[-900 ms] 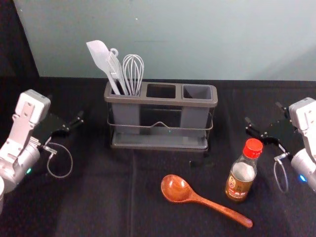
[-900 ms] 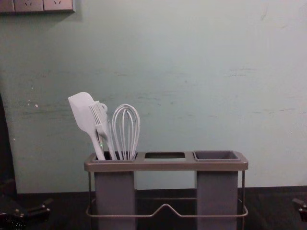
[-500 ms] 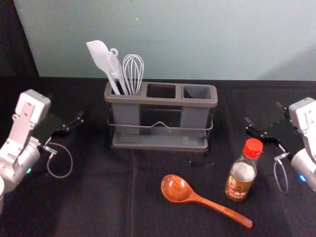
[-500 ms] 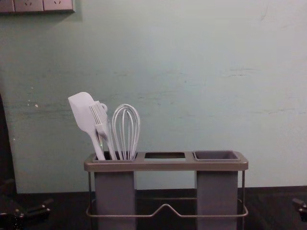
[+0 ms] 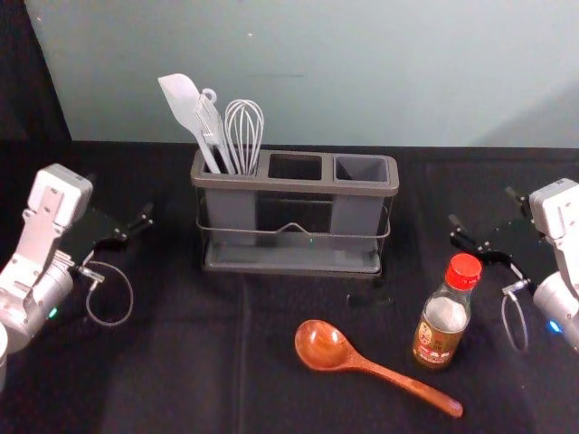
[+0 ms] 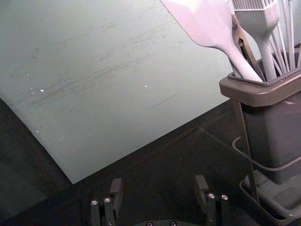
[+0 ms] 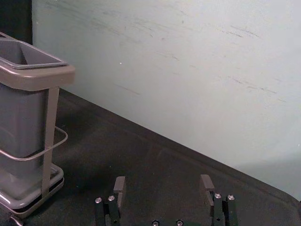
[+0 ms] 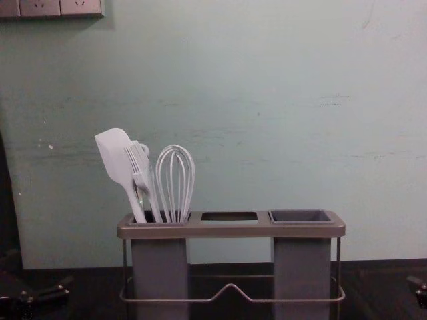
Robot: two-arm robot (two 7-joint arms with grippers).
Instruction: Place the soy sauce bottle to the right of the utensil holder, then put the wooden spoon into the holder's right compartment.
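Note:
In the head view, my right gripper hangs open right of the utensil holder, behind the soy sauce bottle. The red-capped bottle stands upright in front of the holder's right end. Just left of it, the wooden spoon lies flat, bowl to the left. My left gripper stays parked, open, left of the holder. The left wrist view has the left gripper with nothing between its fingers; the right wrist view has the right gripper, equally bare. The holder's right compartment holds nothing visible.
A white spatula, a brush and a whisk stand in the holder's left compartment. Behind the black-covered table rises a pale wall.

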